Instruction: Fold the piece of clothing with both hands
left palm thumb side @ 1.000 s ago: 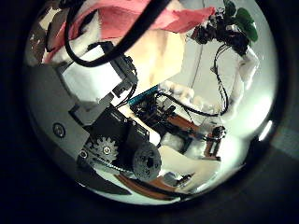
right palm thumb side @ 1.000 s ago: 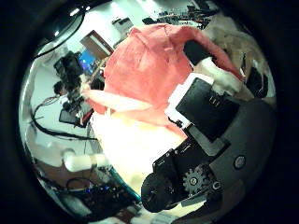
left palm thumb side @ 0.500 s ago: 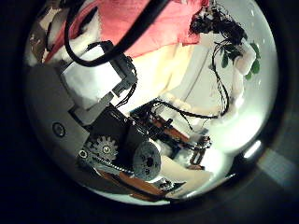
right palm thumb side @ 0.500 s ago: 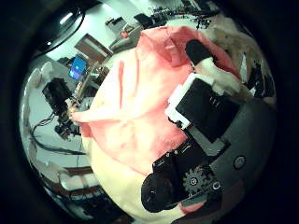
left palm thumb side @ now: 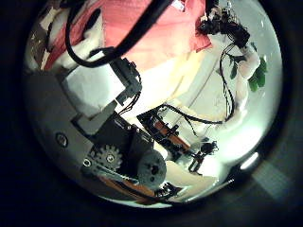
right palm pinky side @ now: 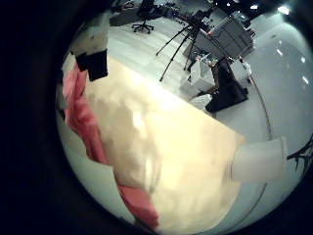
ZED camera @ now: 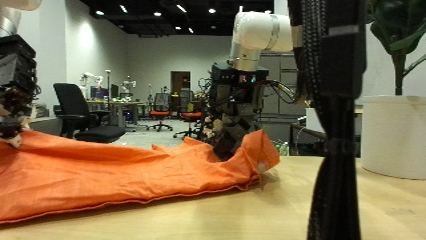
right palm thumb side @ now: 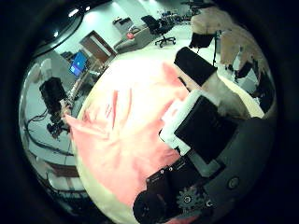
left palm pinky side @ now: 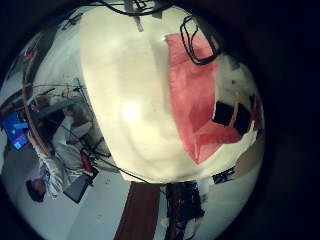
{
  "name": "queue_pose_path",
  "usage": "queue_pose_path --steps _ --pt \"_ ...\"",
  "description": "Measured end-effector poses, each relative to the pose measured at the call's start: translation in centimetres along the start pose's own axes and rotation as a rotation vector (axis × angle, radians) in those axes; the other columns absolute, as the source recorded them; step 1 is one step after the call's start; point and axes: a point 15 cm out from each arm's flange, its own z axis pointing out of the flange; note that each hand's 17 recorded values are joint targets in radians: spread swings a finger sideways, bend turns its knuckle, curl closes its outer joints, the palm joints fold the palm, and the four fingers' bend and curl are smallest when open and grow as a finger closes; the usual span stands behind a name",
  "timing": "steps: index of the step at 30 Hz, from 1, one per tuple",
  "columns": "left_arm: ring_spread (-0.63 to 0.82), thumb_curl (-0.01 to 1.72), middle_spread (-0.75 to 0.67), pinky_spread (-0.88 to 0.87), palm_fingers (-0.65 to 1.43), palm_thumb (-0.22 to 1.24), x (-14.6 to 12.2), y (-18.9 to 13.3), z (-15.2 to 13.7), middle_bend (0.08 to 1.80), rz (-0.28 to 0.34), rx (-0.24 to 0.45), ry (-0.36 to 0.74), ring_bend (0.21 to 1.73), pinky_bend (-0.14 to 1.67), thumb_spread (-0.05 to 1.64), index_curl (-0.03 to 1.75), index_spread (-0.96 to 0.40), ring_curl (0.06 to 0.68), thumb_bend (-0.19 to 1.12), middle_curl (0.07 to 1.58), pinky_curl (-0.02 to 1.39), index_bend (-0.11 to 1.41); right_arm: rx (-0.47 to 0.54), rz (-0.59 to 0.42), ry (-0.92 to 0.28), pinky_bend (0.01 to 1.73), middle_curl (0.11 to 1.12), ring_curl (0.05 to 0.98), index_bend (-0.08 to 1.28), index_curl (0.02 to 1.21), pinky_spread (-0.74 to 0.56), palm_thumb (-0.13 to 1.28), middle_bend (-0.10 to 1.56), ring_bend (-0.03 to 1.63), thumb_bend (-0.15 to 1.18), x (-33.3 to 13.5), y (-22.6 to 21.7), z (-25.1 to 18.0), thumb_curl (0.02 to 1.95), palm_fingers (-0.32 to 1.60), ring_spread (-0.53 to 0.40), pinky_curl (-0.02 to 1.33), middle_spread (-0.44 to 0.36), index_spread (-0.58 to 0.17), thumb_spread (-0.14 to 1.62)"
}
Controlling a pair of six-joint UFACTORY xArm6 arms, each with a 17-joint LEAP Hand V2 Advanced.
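Note:
A salmon-red piece of clothing (ZED camera: pixel 120 170) lies rumpled on the light wooden table (ZED camera: pixel 306 205). My left hand (ZED camera: pixel 13 90) hangs over one end of it, and the cloth rises to its curled fingers there. At the other end my right hand (ZED camera: pixel 229 110) hangs down with its fingers closed on a raised corner. In the right thumb side palm view the cloth (right palm thumb side: pixel 121 131) spreads wide under the palm, beside that hand's fingers (right palm thumb side: pixel 201 112). The left thumb side palm view shows cloth (left palm thumb side: pixel 133 19) bunched against the left hand's fingers (left palm thumb side: pixel 99 85). From the left little finger side, the cloth (left palm pinky side: pixel 195 95) lies on the table (left palm pinky side: pixel 120 90).
A white plant pot (ZED camera: pixel 396 120) stands on the table beyond the right hand. A tall black and white upright (ZED camera: pixel 326 120) rises close in front of it. Bare tabletop (right palm pinky side: pixel 176 147) stretches beside the cloth (right palm pinky side: pixel 83 117).
In the right thumb side view the cloth now fills more of the space under the palm and lies flatter. The left thumb side view has swung a little; cloth still sits at its fingers.

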Motion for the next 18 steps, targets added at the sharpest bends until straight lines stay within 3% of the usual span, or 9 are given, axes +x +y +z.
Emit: queue_pose_path --steps 1,2,3,7,9,14,18 --pt "-0.45 0.54 -0.61 -0.64 0.49 0.68 -0.4 0.1 -0.1 0.73 -0.007 0.008 0.002 1.26 1.12 0.94 1.10 -0.60 0.556 -0.03 1.13 0.61 0.08 0.014 0.011 0.007 1.07 0.60 0.570 0.46 0.66 -0.53 0.69 0.97 1.23 -0.01 0.9 -0.4 -0.9 0.63 0.65 -0.296 0.66 -0.163 -0.381 1.25" --pt "-0.45 0.53 -0.61 -0.64 0.49 0.68 -0.7 0.2 -0.3 0.73 -0.013 0.022 0.000 1.26 1.12 0.95 1.10 -0.59 0.555 -0.03 1.13 0.61 0.09 0.024 0.024 0.014 1.06 0.59 0.564 0.46 0.65 -0.53 0.69 0.96 1.22 -0.01 1.9 -0.6 -1.8 0.62 0.64 -0.299 0.65 -0.165 -0.389 1.26" --pt "-0.43 0.53 -0.54 -0.63 0.26 0.67 -1.0 0.3 -0.6 0.55 -0.020 0.037 -0.002 1.25 1.16 0.95 1.04 -0.49 0.545 -0.03 1.08 0.62 0.06 0.031 0.033 0.019 1.00 0.59 0.543 0.46 0.64 -0.51 0.70 0.95 1.19 -0.01 2.5 -0.7 -2.5 0.59 0.63 -0.309 0.63 -0.174 -0.408 1.27" --pt "-0.28 0.52 -0.28 -0.52 -0.03 0.66 -2.6 1.8 -2.0 0.27 -0.051 0.097 0.017 1.14 1.13 0.96 0.92 -0.25 0.502 -0.03 0.94 0.62 0.13 0.098 0.065 0.060 0.88 0.58 0.508 0.48 0.63 -0.45 0.70 0.94 1.14 -0.02 6.2 -2.3 -8.2 0.52 0.61 -0.327 0.59 -0.195 -0.450 1.30" --pt "-0.16 0.51 -0.12 -0.40 -0.10 0.66 -3.3 2.7 -2.5 0.19 -0.060 0.121 0.032 1.04 1.02 0.97 0.85 -0.15 0.450 -0.03 0.85 0.59 0.15 0.095 0.069 0.066 0.82 0.58 0.489 0.52 0.64 -0.40 0.70 0.94 1.09 -0.01 6.8 -2.1 -10.2 0.50 0.58 -0.337 0.57 -0.201 -0.462 1.31" --pt "0.11 0.50 0.20 -0.02 -0.14 0.66 -3.8 5.0 -3.7 0.15 -0.046 0.153 0.045 0.84 0.74 0.99 0.70 0.04 0.361 -0.02 0.67 0.49 0.16 -0.038 0.058 0.038 0.63 0.55 0.439 0.61 0.65 -0.19 0.66 0.89 0.97 -0.02 6.6 1.2 -11.6 0.43 0.39 -0.327 0.52 -0.205 -0.493 1.31" --pt "0.32 0.49 0.34 0.26 -0.19 0.65 -2.2 6.4 -4.1 0.14 -0.015 0.146 0.056 0.70 0.63 1.00 0.62 0.09 0.303 -0.03 0.57 0.43 0.17 -0.146 0.019 0.017 0.60 0.51 0.404 0.59 0.62 -0.05 0.56 0.80 0.87 -0.05 6.6 4.1 -11.8 0.39 0.22 -0.277 0.50 -0.199 -0.494 1.27"
